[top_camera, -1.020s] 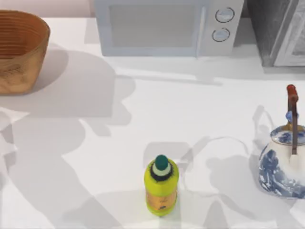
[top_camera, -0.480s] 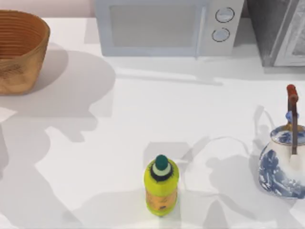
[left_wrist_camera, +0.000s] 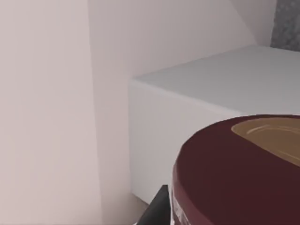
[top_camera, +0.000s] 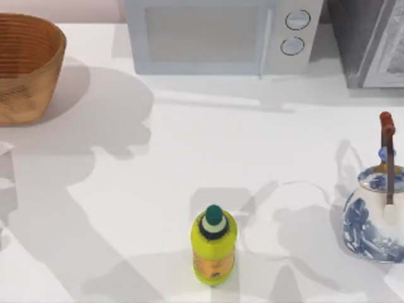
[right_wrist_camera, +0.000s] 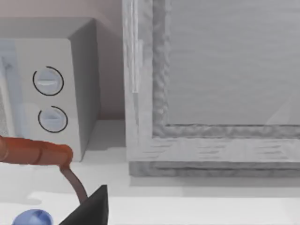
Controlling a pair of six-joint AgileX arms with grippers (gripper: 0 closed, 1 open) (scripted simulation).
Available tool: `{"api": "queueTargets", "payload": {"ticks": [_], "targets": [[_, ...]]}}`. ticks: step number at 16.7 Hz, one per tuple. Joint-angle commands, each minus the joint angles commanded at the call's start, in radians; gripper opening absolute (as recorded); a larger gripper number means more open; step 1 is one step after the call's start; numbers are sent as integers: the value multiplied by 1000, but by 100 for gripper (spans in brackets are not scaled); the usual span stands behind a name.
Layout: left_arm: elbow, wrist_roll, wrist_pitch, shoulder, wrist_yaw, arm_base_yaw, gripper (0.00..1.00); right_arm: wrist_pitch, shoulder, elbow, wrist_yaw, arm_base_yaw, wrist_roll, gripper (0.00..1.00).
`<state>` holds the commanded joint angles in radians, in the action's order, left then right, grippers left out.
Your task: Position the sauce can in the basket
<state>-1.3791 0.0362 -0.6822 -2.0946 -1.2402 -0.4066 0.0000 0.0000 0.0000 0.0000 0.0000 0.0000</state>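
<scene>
— Maroon lid, close up under my left wrist camera: that's the sauce can point(left_wrist_camera: 243, 173). One dark finger of my left gripper point(left_wrist_camera: 157, 211) sits right against its side, and the camera looks out level with the top of the white microwave point(left_wrist_camera: 220, 108). So I judge the can is clamped in that pincer and carried well above the table point(top_camera: 189, 158).

— Which way does it sit?

— Upright as far as I can tell, flat lid facing the camera and long axis running down between the fingers. Its label is barely in sight.

— And where is the basket?

— The wicker basket point(top_camera: 25, 95) stands at the far left corner of the table, left of the microwave, mouth open upward. From above I see nothing inside it.

— How far off is your pincer?

— I can't fix that. Broad shadows lie across the left side of the table, just near the basket, so I'd guess the arm hangs somewhere over that side. The move turns on getting the can squarely over the open mouth before lowering it, base first.

— The other arm?

— My right gripper point(right_wrist_camera: 89, 208) is parked at the right, by the blue-and-white teapot point(top_camera: 375, 221); the basket belongs to the left arm. The yellow-green bottle point(top_camera: 214, 249) stands well apart, near the front edge.
</scene>
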Motion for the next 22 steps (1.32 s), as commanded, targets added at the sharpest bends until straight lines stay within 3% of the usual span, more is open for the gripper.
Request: {"api": "queueTargets", "payload": {"ticks": [4, 17, 22], "targets": [[-1, -1, -2, -2, 3, 3, 0, 0, 0, 0, 0, 0, 0, 100], [-1, -1, -2, -2, 3, 3, 98, 0, 0, 0, 0, 0, 0, 100], [-1, -1, -2, -2, 3, 3, 100, 0, 0, 0, 0, 0, 0, 100]]}}
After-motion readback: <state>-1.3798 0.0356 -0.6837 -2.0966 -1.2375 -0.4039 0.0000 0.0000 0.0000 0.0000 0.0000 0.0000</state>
